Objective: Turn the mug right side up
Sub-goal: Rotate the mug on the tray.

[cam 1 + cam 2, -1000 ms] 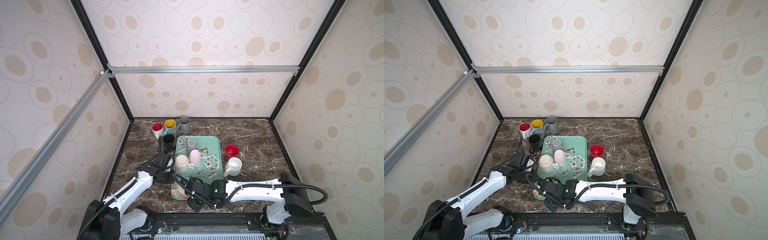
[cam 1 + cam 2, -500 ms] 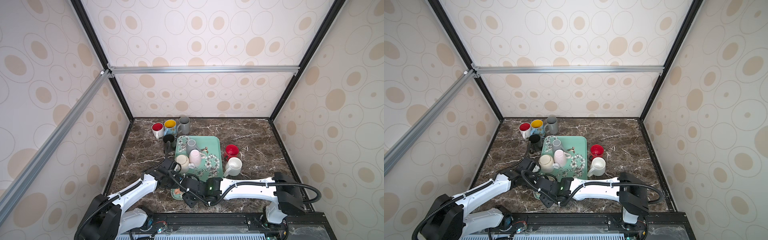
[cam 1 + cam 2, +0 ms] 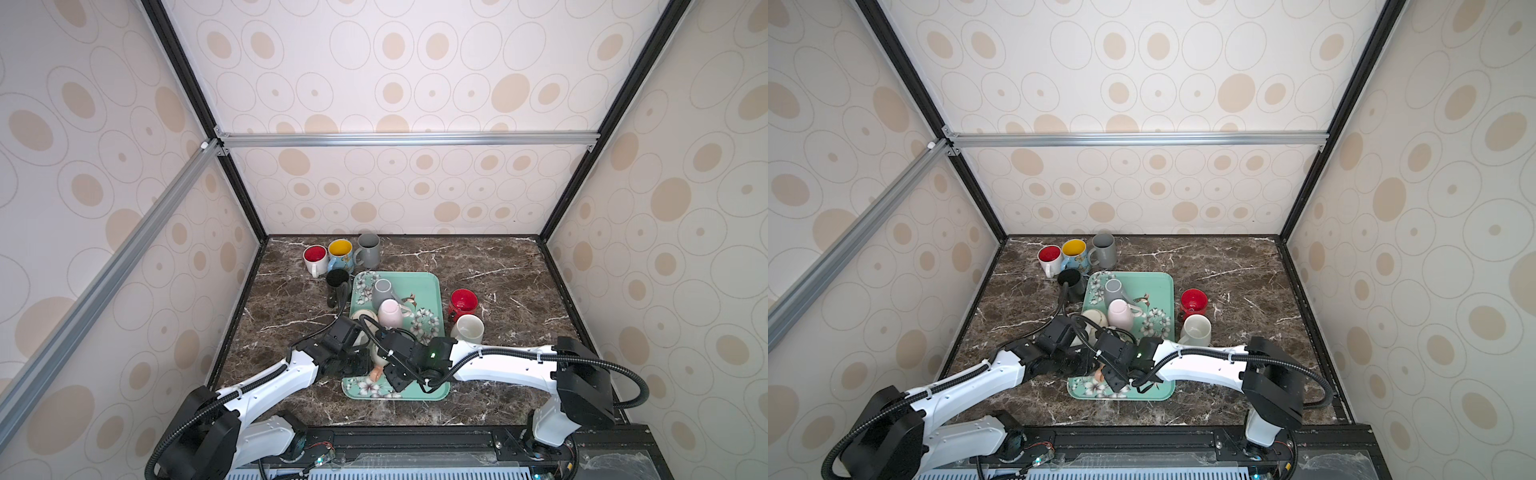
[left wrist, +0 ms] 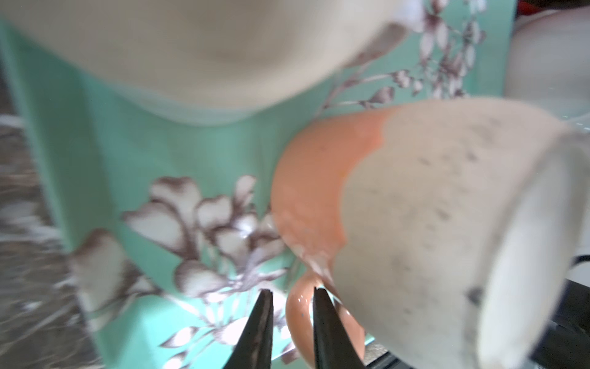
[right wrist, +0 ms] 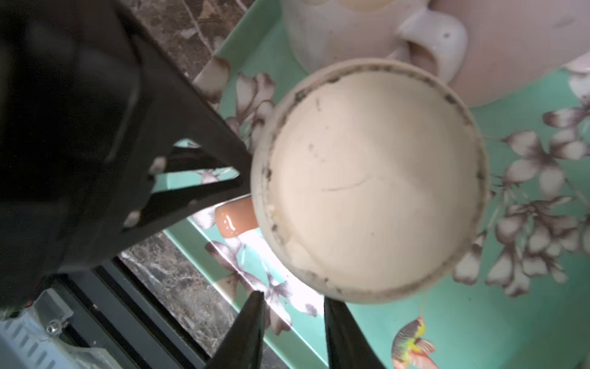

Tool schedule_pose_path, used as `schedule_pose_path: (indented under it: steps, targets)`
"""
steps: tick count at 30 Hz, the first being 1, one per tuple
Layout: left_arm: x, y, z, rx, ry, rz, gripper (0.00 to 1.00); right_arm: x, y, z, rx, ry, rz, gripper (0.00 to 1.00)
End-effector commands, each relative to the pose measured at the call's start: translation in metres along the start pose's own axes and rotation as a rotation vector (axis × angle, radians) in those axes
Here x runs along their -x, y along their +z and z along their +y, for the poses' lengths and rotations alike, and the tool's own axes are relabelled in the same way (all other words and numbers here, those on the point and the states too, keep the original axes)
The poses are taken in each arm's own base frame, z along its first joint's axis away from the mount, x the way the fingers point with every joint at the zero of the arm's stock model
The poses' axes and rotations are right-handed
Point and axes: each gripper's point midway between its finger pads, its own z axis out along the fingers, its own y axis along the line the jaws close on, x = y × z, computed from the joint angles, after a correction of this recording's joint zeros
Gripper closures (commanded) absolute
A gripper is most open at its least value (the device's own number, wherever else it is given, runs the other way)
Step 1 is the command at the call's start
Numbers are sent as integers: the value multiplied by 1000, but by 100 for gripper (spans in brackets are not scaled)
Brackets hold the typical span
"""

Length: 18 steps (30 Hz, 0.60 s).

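Speckled mug (image 5: pixel 367 179) tilts base-up at the near end of the floral tray (image 3: pixel 428 291), both arms low around it: left gripper (image 4: pixel 292 297) jaws narrow astride its orange handle, grip unclear; right gripper (image 5: pixel 292 297) slightly parted, empty, at its base; pink mug (image 3: pixel 390 312) and grey mug (image 3: pixel 381 289) behind

A marble table (image 3: pixel 498 270) is holding a green tray (image 3: pixel 428 291). Standing by its far corner: white mug (image 3: pixel 314 258), blue mug (image 3: pixel 340 253), grey mug (image 3: pixel 369 249), black mug (image 3: pixel 337 282). Red mug (image 3: pixel 463 303) and cream mug (image 3: pixel 468 330) are sitting beside it.
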Motion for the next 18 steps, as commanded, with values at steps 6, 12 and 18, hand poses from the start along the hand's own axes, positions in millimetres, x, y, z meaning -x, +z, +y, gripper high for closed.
schedule_pose_path:
  steps: [6, 12, 18]
  targets:
    - [7, 1, -62, -193, -48, -116, 82, 4, -20, -47, -105, 73, -37, 64]
    - [11, 7, -91, -231, -3, -149, 85, -5, -38, -71, -125, 150, -75, 63]
    - [20, -7, -83, -137, 56, -191, 84, -21, -43, -71, -92, 202, -64, 59]
